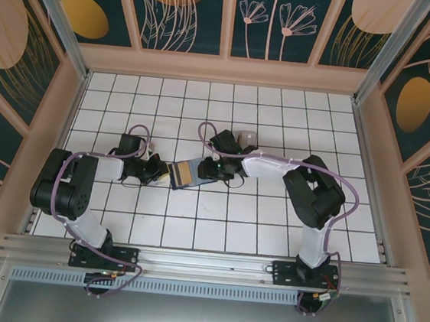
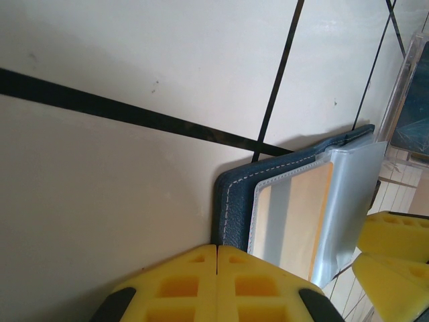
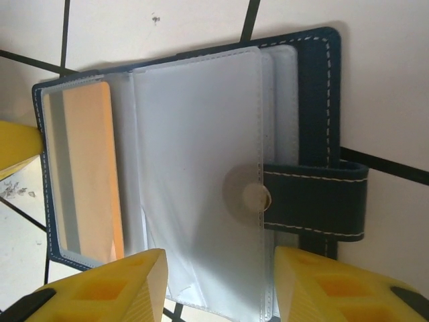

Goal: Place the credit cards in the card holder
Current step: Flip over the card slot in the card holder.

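**Q:** Where is the holder?
**A:** The holder (image 1: 185, 175) lies open on the table (image 1: 269, 228), centre-left in the top view, directly between the two grippers.

**Q:** What is the state of each gripper?
**A:** Left gripper (image 2: 216, 272): pads closed on the thin edge of the holder's cover, at the bottom centre of its wrist view. The holder's corner meets the tips. Right gripper (image 3: 221, 285): fingers spread with nothing clamped, at the bottom edge of its wrist view. The lower margin of the top sleeve (image 3: 198, 174) reaches into the gap.

**Q:** What does the holder contain?
**A:** One orange card (image 3: 90, 168), in a sleeve at left in the right wrist view. The tab (image 3: 315, 201) lies unfastened at right.

**Q:** Which relation governs the next move?
**A:** In the right wrist view, the sleeves' long edges run up the frame, away from the right fingers. The right gripper is nearer the loose sleeves; the left sits at the cover's corner. Probable roles: the right works the sleeves and the left steadies the cover. The sleeve mouths cannot be located.
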### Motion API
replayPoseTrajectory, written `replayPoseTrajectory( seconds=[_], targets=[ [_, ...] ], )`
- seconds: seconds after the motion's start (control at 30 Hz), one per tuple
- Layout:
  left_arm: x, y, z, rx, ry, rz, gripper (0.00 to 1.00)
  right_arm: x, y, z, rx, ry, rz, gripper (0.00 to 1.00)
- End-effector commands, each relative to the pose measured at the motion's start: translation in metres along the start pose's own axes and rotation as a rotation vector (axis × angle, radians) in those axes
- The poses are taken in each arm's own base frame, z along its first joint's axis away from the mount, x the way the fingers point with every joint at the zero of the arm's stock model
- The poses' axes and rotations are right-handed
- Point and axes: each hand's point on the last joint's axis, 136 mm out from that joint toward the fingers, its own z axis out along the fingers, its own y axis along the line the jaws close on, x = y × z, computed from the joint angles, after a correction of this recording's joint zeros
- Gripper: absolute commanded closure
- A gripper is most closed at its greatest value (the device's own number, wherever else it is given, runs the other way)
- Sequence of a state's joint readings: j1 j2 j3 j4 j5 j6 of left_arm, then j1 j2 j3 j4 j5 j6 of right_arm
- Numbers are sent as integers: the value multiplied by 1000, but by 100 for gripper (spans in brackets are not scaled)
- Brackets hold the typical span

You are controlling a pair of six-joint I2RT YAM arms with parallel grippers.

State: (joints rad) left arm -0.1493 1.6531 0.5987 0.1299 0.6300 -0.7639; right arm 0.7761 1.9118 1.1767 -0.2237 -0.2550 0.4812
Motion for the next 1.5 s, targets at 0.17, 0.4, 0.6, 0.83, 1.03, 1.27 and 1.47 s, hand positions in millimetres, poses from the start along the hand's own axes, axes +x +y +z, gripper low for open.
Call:
replayPoseTrajectory(
  seconds=[0.17,0.4,0.6,0.83,1.03,1.27,1.47],
  targets=[
    [10,10,6,-30,52,-24,100,2,15,1,-79,4,0,58],
    [8,8,5,-33,48,-19,100,-7,21,-12,-85,-41,-25,59],
    [10,11,6,-36,51,-25,100,-11,12,-20,-14,-71,-40,58],
    [9,10,7,-36,53,-27,100,-9,8,-16,6,-56,-48,57],
    [11,13,8,-37,59,-32,100,-7,10,-8,-13,-43,-43,57],
    [12,14,8,-39,62,-31,100,-10,12,-7,-11,-48,-53,57],
    [11,13,9,-35,63,-32,100,-16,18,-6,-29,-56,-64,59]
  ],
)
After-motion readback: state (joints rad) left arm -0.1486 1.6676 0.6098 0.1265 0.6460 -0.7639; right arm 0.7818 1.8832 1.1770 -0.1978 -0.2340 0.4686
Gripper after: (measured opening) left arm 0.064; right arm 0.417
